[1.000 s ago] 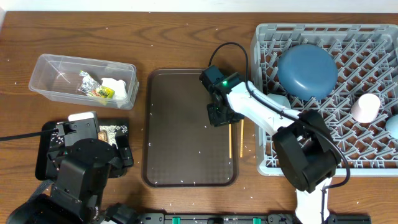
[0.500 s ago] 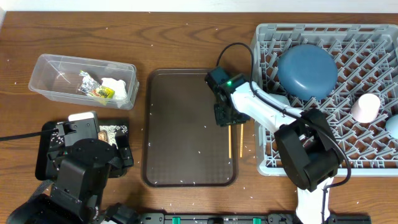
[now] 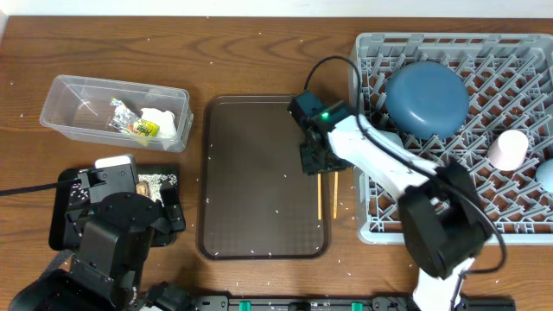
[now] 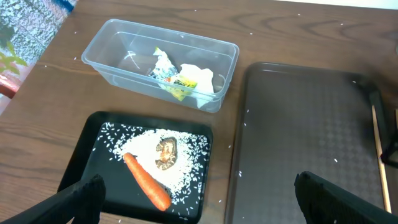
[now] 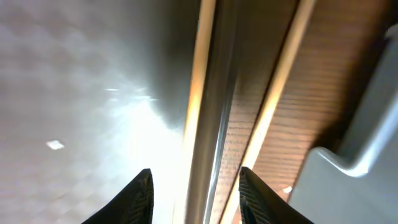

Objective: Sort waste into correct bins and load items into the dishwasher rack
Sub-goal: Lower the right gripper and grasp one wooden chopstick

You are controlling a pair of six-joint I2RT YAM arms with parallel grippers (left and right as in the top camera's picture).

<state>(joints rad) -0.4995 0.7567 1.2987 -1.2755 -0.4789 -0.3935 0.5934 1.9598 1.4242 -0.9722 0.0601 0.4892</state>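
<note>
My right gripper (image 3: 318, 161) hangs low over the upper ends of the wooden chopsticks (image 3: 320, 195), at the brown tray's right rim. In the right wrist view its jaws (image 5: 196, 190) stand apart. One chopstick (image 5: 200, 87) lies between them and the other (image 5: 281, 87) runs close by the right finger; neither is gripped. The grey rack (image 3: 518, 60) holds the blue plate (image 3: 426, 98), pink cup (image 3: 507, 149) and light blue cup (image 3: 546, 175). The clear tub (image 4: 112, 37) holds wrapper (image 4: 168, 73) and tissue (image 4: 200, 77). The black tray (image 4: 87, 162) holds carrot (image 4: 147, 182), rice (image 4: 186, 149) and morsel (image 4: 166, 153). My left gripper (image 4: 198, 186) is open above it.
The brown serving tray (image 3: 259, 181) lies between the bins and the rack, with a few rice grains on it. The rack's left side is right beside my right gripper. My left arm (image 3: 112, 233) covers much of the black tray from above.
My right gripper has shifted a little to the right, over the chopsticks' upper ends, and its jaws have widened slightly. The chopsticks and the left arm have not moved.
</note>
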